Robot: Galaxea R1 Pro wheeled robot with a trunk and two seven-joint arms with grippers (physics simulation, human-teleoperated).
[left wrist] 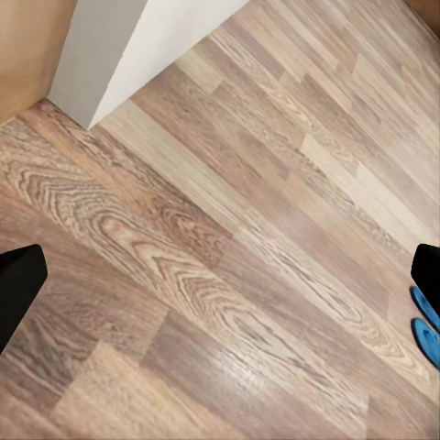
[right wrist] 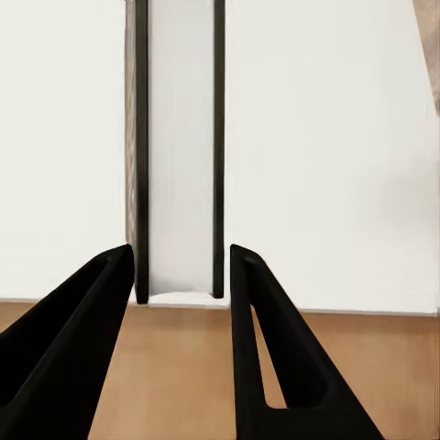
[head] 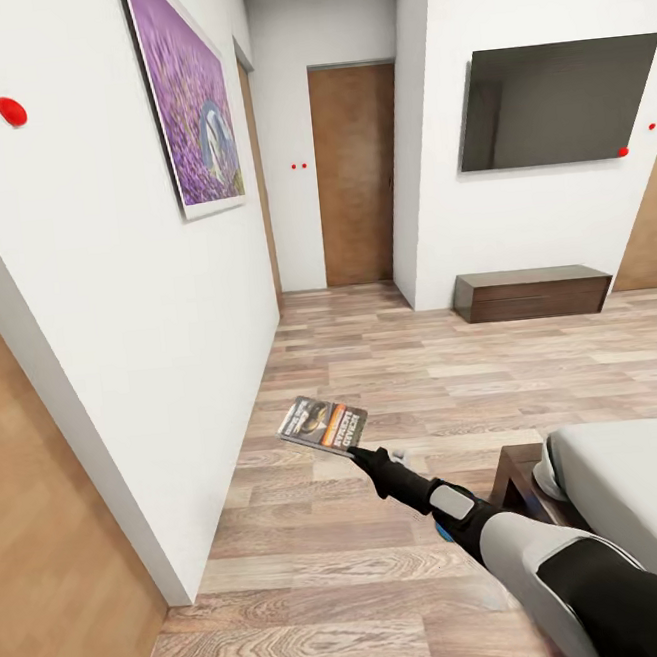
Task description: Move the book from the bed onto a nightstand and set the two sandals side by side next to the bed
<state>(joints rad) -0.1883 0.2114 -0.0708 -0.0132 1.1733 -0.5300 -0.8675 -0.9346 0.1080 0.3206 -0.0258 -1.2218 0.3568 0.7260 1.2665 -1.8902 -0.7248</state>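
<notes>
One gripper (head: 352, 449), the right, pinches the book (head: 323, 422) by its edge at lower centre, so it may slip floorward.

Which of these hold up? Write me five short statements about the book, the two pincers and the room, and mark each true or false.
1. The right pincer holds the book in the air above the wooden floor. True.
2. The book lies on the bed. False: it is clear of the mattress, out over the floor.
3. The left pincer is clamped on a sandal. False: its fingers stand wide apart with nothing between them.
4. A television hangs on the wall above a low dark cabinet. True.
5. Blue sandals lie on the floor in the left wrist view. True.
</notes>
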